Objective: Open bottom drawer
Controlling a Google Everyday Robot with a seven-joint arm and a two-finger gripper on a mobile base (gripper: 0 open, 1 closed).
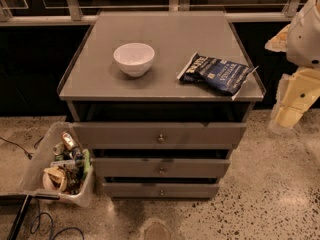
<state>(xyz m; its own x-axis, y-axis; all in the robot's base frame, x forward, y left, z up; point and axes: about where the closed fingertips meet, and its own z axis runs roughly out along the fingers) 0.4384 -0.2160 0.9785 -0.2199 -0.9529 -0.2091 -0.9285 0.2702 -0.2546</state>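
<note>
Drawers stack three high in the grey cabinet. The bottom drawer is its lowest front, with a small knob at centre. The gripper hangs off the cabinet's right side, about level with its top and well apart from every knob; it is fully open. It should probably drop low before the cabinet's front, take that knob squarely and pull straight out.

I count three grey drawers: top drawer, middle drawer, bottom drawer. Three round knobs, one apiece. One white bowl, one blue chip bag, one plastic bin at lower left, and one gripper at the frame's right edge.
</note>
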